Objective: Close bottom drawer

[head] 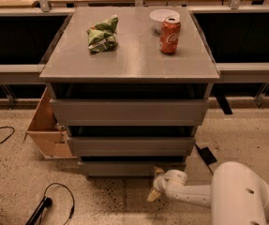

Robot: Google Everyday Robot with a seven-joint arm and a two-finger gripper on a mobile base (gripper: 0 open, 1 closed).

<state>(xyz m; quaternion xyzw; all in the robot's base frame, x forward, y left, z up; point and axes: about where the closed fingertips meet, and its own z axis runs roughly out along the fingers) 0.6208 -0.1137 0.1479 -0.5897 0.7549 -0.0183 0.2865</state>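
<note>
Grey bottom drawer [124,168] sits just above the tool [156,183] — spread apart — and may stay ajar if the tool slips underneath.

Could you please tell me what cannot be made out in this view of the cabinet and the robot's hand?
In the camera view:
Whether the hand, low before the bottom drawer's right part, touches its front; the angle hides any gap.
Bottom drawer's inside: hidden by its front and the middle drawer.
White bowl: partly behind the soda can.
Wooden box: mostly behind the cabinet.
Robot arm: cut by the lower-right edge.
</note>
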